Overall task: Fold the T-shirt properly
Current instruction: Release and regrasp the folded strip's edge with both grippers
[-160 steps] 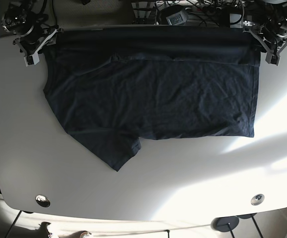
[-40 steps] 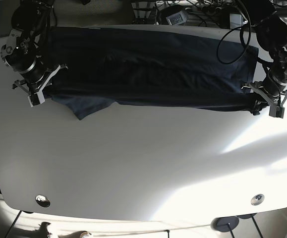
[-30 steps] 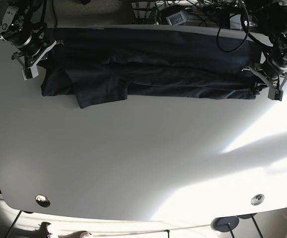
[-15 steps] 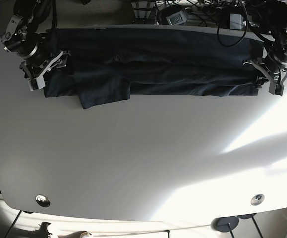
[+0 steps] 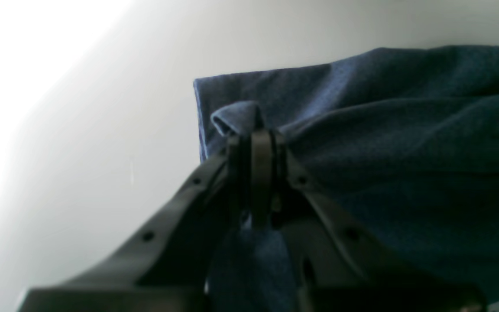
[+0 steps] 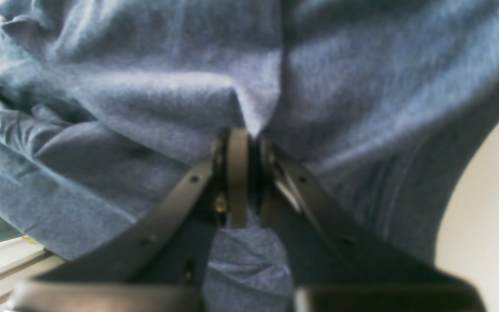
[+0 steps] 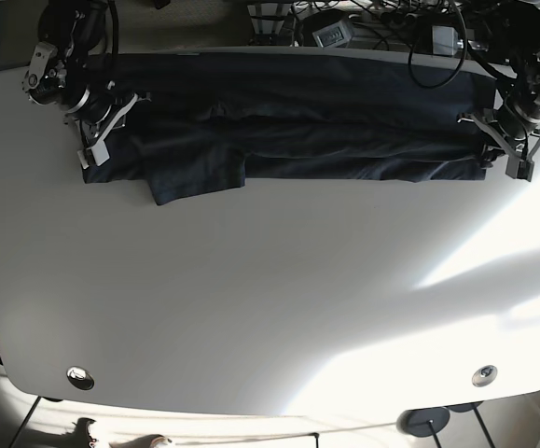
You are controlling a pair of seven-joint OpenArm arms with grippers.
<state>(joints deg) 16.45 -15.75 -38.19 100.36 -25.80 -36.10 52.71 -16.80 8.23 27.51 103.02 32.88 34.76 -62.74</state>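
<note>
Slack, with loose folds: T-shirt point(image 7: 288, 131) in both pincers, left pincer point(image 5: 256, 130), right pincer point(image 6: 241, 132).

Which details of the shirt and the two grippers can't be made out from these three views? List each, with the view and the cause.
- Left gripper fingertips, left wrist view: buried in a shirt fold.
- Right gripper fingertips, right wrist view: blurred and covered by cloth.
- Shirt layers, base view: the dark fabric merges together; folds cannot be counted.
- Shirt's outline, right wrist view: cut off by the frame edges.

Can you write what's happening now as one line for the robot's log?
step: lengthwise fold | T-shirt: long band at table's far edge, sleeve poking out | left gripper: pinching cloth | right gripper: pinching cloth
</note>
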